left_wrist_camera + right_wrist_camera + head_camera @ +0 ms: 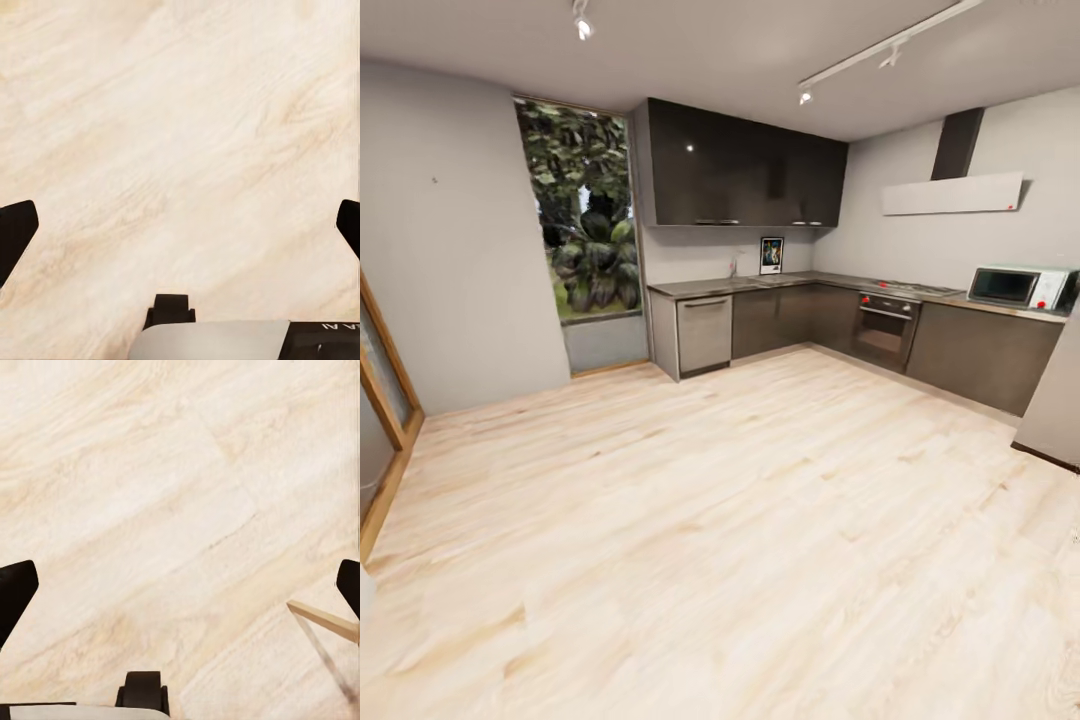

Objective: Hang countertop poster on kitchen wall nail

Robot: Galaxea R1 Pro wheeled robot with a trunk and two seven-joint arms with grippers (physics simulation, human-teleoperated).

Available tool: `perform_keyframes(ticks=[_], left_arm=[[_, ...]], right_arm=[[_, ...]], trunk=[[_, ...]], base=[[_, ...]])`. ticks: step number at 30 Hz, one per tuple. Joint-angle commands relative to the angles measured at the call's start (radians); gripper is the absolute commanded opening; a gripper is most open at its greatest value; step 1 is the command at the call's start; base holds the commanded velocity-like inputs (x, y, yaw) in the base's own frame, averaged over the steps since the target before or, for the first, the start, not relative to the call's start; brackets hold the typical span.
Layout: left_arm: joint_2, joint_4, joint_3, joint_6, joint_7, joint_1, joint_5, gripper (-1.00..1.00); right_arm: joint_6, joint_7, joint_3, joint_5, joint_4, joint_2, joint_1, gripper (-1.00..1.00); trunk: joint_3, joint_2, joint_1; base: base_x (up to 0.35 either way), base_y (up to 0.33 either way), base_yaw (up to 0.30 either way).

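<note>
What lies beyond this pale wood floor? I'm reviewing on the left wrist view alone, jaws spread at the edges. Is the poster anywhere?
Observer: Yes. In the head view the poster stands upright at the back of the kitchen countertop, against the wall under the dark upper cabinets.
Operator: How far off is the robot?
Observer: A wide stretch of wood floor lies between it and the counter.
Operator: And the other arm?
Observer: The right gripper hangs over the same floor, jaws spread wide, nothing between them.
Operator: Any nail to hang it on?
Observer: A small dark speck shows on the grey wall left of the window; too small to say it's a nail.
</note>
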State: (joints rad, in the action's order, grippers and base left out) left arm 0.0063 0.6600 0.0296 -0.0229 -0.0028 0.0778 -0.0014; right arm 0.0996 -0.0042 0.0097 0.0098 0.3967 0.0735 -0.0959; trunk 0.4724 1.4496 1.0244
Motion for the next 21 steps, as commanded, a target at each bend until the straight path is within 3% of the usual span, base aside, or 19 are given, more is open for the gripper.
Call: perform_keyframes(ticks=[1, 21], left_arm=[[0.0, 0.001, 0.001, -0.002, 0.0, 0.0, 0.0, 1.0], [0.0, 0.001, 0.001, -0.002, 0.0, 0.0, 0.0, 1.0]], right_arm=[[0.003, 0.0, 0.001, 0.001, -0.001, 0.0, -0.001, 1.0], [0.003, 0.0, 0.001, 0.001, -0.001, 0.0, -0.001, 1.0]], trunk=[[0.001, 0.0, 0.001], [0.001, 0.0, 0.001]], base=[[0.338, 0.0, -0.268], [0.338, 0.0, -0.268]])
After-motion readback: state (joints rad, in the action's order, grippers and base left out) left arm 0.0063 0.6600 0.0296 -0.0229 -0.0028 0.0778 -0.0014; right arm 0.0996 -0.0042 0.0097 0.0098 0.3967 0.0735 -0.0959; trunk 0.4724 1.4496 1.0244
